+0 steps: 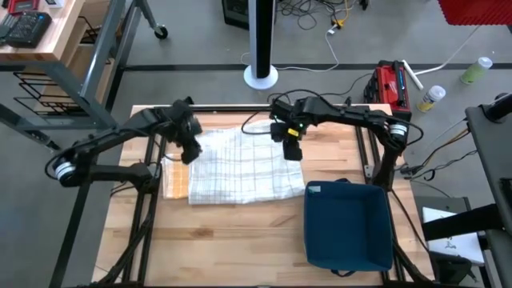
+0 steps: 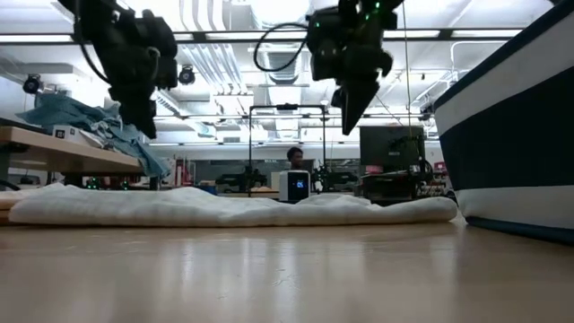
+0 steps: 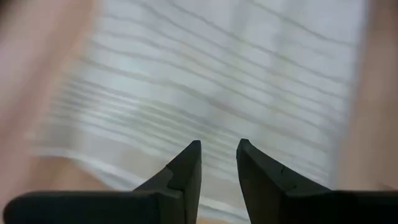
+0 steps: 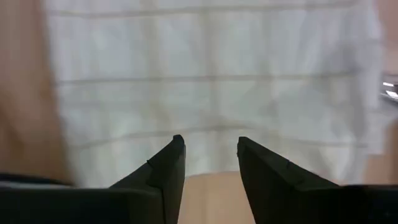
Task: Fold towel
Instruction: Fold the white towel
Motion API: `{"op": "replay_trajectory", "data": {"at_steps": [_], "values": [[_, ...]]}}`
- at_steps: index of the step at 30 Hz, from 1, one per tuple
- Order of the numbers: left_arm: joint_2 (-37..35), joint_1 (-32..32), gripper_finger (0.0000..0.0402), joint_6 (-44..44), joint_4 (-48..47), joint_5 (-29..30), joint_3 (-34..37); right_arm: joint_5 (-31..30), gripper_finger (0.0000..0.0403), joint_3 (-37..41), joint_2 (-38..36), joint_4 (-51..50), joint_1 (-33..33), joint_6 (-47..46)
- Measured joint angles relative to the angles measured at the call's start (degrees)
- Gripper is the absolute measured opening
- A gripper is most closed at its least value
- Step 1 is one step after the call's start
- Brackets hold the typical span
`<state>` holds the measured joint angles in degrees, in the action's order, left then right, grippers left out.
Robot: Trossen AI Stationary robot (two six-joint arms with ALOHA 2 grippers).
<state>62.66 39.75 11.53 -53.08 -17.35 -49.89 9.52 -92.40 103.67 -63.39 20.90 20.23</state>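
Observation:
A white towel with thin grey check lines [image 1: 240, 168] lies flat on the wooden table, roughly folded into a rectangle; the low view shows it as a low, flat mound [image 2: 233, 206]. My left gripper [image 1: 189, 152] hovers above its left far part, fingers open [image 3: 217, 149] and pointing down. My right gripper [image 1: 293, 150] hovers above its right far part, fingers open [image 4: 208, 146]. In the low view both grippers [image 2: 139, 117] [image 2: 350, 117] hang well clear above the towel.
A dark blue fabric bin [image 1: 348, 224] stands on the table right of the towel, close to its right near corner. Bare wood [image 1: 224, 240] stretches toward the near edge. A table with cloth [image 2: 81, 126] and a person [image 2: 294, 158] show far behind.

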Motion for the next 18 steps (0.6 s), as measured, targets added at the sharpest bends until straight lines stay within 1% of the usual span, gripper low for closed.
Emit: {"op": "replay_trajectory", "data": {"at_steps": [2, 6, 9, 10, 11, 15, 18], "values": [[-0.3, -4.8, 0.0099, -3.3, -1.5, 0.6, 0.3, 0.9, 0.0133, 0.4, -0.6, -1.2, -2.2, -1.2], [0.3, -16.4, 0.0115, -7.6, -1.8, 6.7, 2.4, 0.2, 0.0124, 1.4, -0.6, -2.2, -7.5, -3.1], [1.8, -24.5, 0.0124, -10.6, -1.0, 13.8, 2.4, -6.4, 0.0117, 2.9, -0.6, -2.3, -11.3, -4.7], [2.4, -26.8, 0.0126, -11.8, -1.0, 15.0, 2.4, -8.1, 0.0114, 3.6, -0.6, -2.4, -12.2, -5.4], [3.2, -28.8, 0.0128, -12.6, -0.8, 16.1, 2.3, -8.4, 0.0112, 4.4, -0.6, -2.5, -12.9, -5.9], [6.9, -34.0, 0.0133, -13.8, -0.9, 16.9, 2.4, -5.0, 0.0108, 7.0, -0.6, -2.0, -15.0, -8.7], [10.1, -37.5, 0.0136, -13.9, -0.8, 16.9, 2.4, -4.6, 0.0113, 9.4, -0.6, -1.2, -16.3, -9.4]]}}
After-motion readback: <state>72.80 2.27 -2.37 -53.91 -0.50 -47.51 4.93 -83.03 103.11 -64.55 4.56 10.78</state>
